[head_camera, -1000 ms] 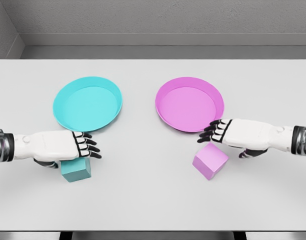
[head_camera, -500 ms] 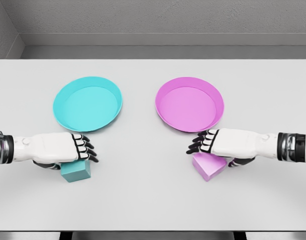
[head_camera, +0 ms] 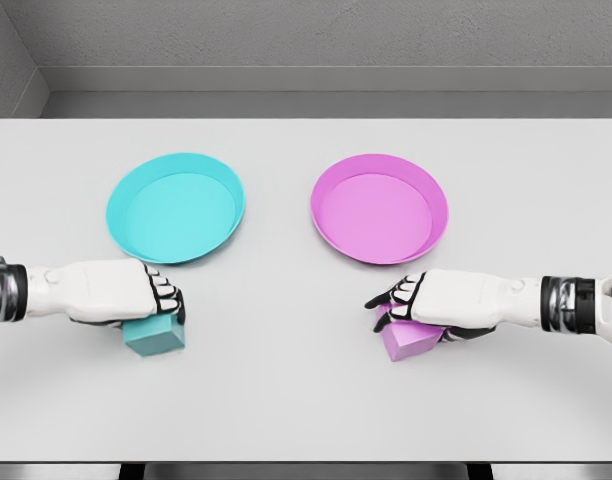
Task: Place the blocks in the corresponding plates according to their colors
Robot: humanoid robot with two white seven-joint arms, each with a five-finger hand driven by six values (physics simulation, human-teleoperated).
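only the right hand has moved much over the last second. the left hand (head_camera: pixel 121 295) has stayed at the teal block (head_camera: pixel 154 335), and its fingers (head_camera: pixel 166 297), which were fanned out over the block a moment ago, now curl down over the block's top edge. the right hand (head_camera: pixel 441 300) has slid in toward the middle of the desk (head_camera: pixel 286 400) and now covers the top of the pink block (head_camera: pixel 406 340), which was showing clear of the fingertips a second ago. its fingers (head_camera: pixel 391 297) look bent over the block's far side, but whether they really pinch it i cannot tell from here.

to me this means both grasps are closing at once and the lifts come next.

the teal block sits under the left fingertips, just short of the teal plate (head_camera: pixel 176 207), which lies beyond the fingers. the pink block lies under the right palm, with the pink plate (head_camera: pixel 379 208) just past the knuckles. both plates hold nothing yet.

each block looks like a cube, so neither has a real long axis. the teal one sits nearly square to the desk edge; the pink one now sits nearly square too, one face pointing toward the near edge.
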